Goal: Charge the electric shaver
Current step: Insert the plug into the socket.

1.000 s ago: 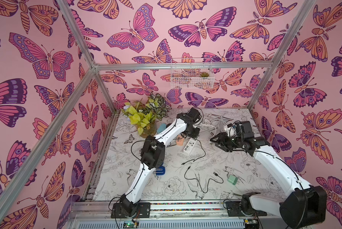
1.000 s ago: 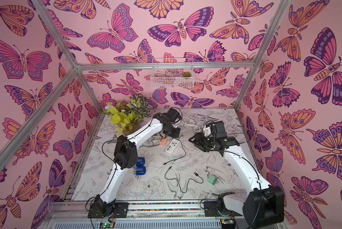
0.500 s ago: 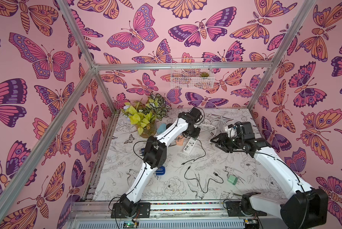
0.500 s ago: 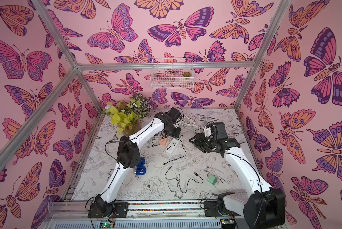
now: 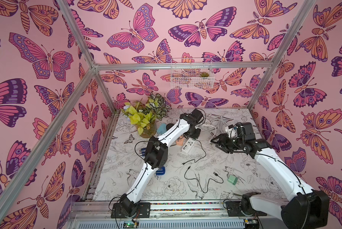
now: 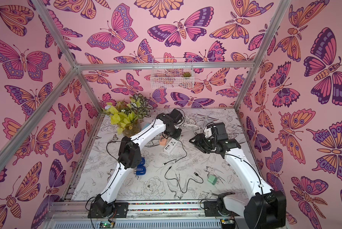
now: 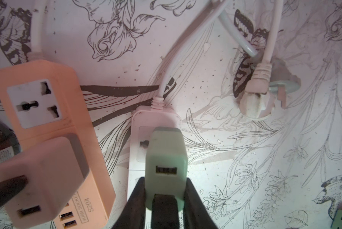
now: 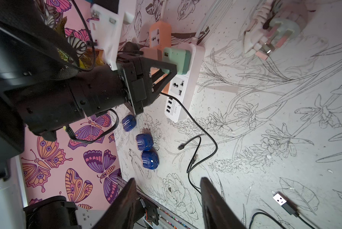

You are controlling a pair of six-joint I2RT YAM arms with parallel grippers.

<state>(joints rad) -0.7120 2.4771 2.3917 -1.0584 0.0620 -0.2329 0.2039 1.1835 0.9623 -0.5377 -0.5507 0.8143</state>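
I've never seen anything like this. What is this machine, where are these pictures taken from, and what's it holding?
These are two white robot arms, the left arm and right arm, bolted at the edge of a table. Both top views look down from overhead; the other two come from cameras on each wrist. The left gripper is shut on a green charger plug, at a socket of the white power strip. The right gripper is open and empty. Also lying there: an orange power strip, three blue shavers and black cables.
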